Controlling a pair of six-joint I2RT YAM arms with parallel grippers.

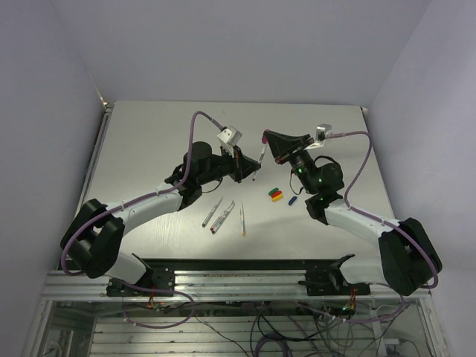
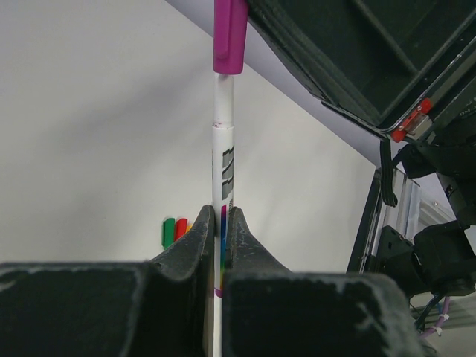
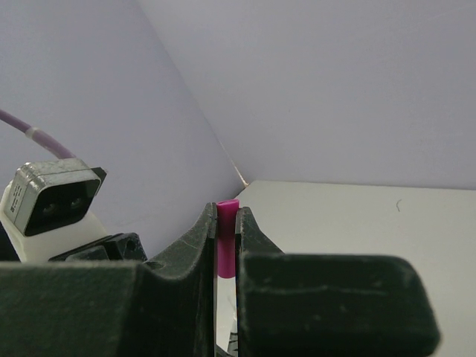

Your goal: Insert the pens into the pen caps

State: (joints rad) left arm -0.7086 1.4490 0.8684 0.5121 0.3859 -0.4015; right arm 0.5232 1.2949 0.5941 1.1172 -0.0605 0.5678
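Note:
My left gripper (image 1: 249, 169) is shut on a white-barrelled pen (image 1: 259, 158) and holds it above the table. In the left wrist view the pen (image 2: 222, 160) stands upright between the fingers (image 2: 195, 238). Its upper end is in the mouth of the magenta cap (image 2: 230, 33). My right gripper (image 1: 266, 138) is shut on that cap (image 3: 227, 238), which pokes out just past its fingertips (image 3: 202, 230). Other loose pens (image 1: 223, 216) lie on the table near the front. Green, red and yellow caps (image 1: 275, 195) lie side by side, with a blue cap (image 1: 292, 199) beside them.
The grey table (image 1: 149, 141) ends at white walls at the back and sides. The green and red caps also show in the left wrist view (image 2: 175, 232). The right arm's black body (image 2: 357, 59) fills the upper right of the left wrist view.

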